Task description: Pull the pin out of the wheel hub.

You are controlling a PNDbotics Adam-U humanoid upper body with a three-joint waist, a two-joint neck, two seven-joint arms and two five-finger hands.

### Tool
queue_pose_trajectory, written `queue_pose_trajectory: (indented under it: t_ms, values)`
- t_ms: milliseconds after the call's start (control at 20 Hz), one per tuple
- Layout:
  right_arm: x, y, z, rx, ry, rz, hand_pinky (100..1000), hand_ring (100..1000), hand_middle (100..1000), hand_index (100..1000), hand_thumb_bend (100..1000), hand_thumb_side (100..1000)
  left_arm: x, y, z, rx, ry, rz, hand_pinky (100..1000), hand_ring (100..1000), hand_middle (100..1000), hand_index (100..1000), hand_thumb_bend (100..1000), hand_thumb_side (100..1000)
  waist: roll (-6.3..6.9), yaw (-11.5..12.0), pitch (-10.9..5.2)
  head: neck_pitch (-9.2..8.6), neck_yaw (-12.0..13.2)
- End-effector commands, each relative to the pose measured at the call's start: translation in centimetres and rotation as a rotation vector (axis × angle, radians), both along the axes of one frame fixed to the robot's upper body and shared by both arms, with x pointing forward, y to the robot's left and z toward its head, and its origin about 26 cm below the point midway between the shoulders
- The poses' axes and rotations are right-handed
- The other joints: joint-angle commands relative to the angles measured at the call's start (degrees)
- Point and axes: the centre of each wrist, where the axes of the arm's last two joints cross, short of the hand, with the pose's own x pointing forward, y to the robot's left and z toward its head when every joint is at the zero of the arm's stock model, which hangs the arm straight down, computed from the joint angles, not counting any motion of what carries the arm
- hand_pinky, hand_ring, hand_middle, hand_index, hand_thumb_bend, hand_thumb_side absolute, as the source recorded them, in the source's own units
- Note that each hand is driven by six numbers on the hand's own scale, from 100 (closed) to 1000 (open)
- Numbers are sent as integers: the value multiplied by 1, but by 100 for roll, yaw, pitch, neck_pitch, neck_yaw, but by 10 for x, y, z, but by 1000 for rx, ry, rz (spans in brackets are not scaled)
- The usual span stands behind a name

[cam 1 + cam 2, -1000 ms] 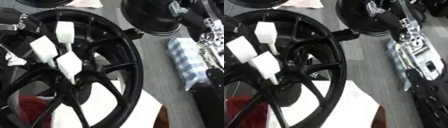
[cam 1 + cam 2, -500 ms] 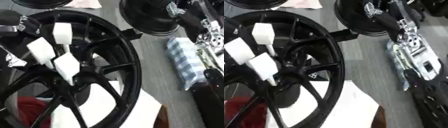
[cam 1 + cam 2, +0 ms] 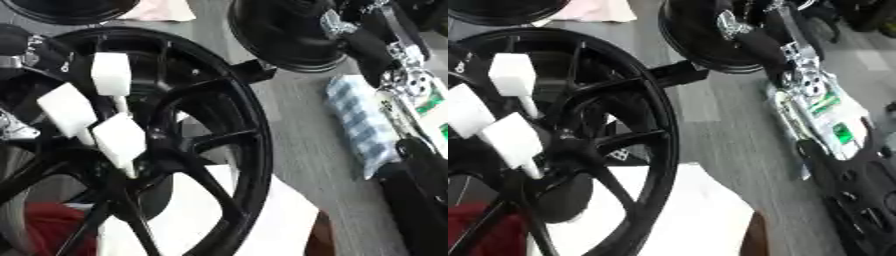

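View only drifts a bit, so the wheel hub (image 3: 219,115) filling the left stays put, my right arm (image 3: 807,75) slides slightly lower down the right edge, the grip of the right hand (image 3: 754,47) at upper right and the left hand (image 3: 35,50) at upper left I cannot tell, and the white-capped pins (image 3: 118,137) at centre left remain seated, so nothing is pulled yet.

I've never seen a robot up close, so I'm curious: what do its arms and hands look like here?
The long black right arm runs up the pictures' right side, with shiny silver metal joints nearer the dark right hand. A green-and-white label seems to sit on it. Of the left hand, only black and silver parts show at the left edge.
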Motion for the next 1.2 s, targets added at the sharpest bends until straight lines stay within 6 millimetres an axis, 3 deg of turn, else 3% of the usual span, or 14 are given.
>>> queue_pose_trajectory:
  t_ms: [50, 500, 950, 1200]
  values:
    - [-2, -3, 9, -19, -24, -3, 724, 668, 564, 634, 156, 253, -4, 1, 11, 207, -16, -112, 881, 794, 798, 836, 365, 203, 44, -11, -97, -93, 19]
    - [-1, -4, 8, -15, -25, -13, 723, 667, 563, 633, 157, 252, -8, -6, 6, 253, -25, -156, 880, 794, 782, 841, 395, 231, 86, -3, -92, -74, 130]
    - [0, -5, 7, -13, -20, -20, 723, 667, 563, 632, 158, 252, -13, -11, 9, 249, -29, -189, 873, 774, 727, 831, 355, 227, 95, 12, -103, -50, 138]
    - [0, -6, 6, -17, -17, -24, 723, 666, 562, 632, 158, 251, -15, -6, 12, 269, -48, -167, 872, 777, 743, 833, 357, 213, 117, 46, -117, -39, 110]
